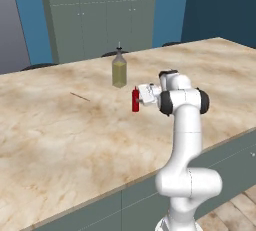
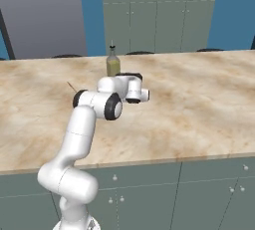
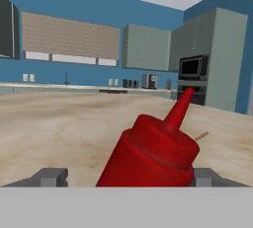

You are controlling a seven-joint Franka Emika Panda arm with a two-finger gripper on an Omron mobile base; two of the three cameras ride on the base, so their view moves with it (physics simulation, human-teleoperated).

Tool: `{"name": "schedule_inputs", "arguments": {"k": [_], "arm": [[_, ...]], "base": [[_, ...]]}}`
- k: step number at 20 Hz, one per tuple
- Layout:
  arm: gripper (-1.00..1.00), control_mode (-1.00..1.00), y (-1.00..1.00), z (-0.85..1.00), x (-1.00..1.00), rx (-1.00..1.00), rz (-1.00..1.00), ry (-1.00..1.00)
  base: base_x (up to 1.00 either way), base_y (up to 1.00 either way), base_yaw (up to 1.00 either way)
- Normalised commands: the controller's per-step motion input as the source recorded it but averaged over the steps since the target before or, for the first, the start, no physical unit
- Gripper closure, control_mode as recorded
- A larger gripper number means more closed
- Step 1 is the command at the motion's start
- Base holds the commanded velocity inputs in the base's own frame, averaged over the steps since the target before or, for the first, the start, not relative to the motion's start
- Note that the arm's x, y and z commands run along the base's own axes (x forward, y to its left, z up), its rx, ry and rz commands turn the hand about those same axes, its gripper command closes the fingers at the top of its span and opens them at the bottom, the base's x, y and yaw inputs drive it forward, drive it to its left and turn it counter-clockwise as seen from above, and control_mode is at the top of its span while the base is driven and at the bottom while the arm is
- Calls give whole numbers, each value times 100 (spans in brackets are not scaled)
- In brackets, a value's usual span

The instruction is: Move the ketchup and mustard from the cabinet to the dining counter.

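The ketchup (image 1: 135,100), a small red squeeze bottle with a pointed nozzle, stands on the beige marble dining counter (image 1: 60,140). My gripper (image 1: 141,95) reaches to it from the right, level with the counter. In the hand view the ketchup (image 3: 153,148) looms close and tilted between the two finger tips (image 3: 49,176). These stand wide apart, with a gap on the left side, so my gripper (image 3: 128,176) is open. My hand (image 2: 137,93) hovers low over the dining counter (image 2: 199,109). A grey-green wall cabinet (image 3: 146,47) hangs on the far blue wall. The mustard is out of view.
An olive-green bottle (image 1: 119,70) with a thin spout stands just behind the ketchup, also seen as the olive-green bottle (image 2: 113,64). A thin dark stick (image 1: 80,96) lies on the counter to the left. Tall grey-green cupboards (image 1: 100,15) rise beyond the far edge.
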Motion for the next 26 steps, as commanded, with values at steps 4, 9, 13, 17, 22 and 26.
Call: {"name": "schedule_inputs", "arguments": {"k": [4,9,13,17,22,26], "arm": [[-100,-100,13,-13,-48,0,0,-6],[-100,-100,9,-1,-35,0,0,-10],[-100,-100,0,0,-6,0,0,-14],[-100,-100,0,23,-2,0,0,-13],[-100,-100,-1,57,0,0,0,-15],[-100,-100,-5,77,-10,0,0,-14]], "base": [[0,0,0],[0,0,0],[0,0,0],[0,0,0],[0,0,0],[0,0,0]]}}
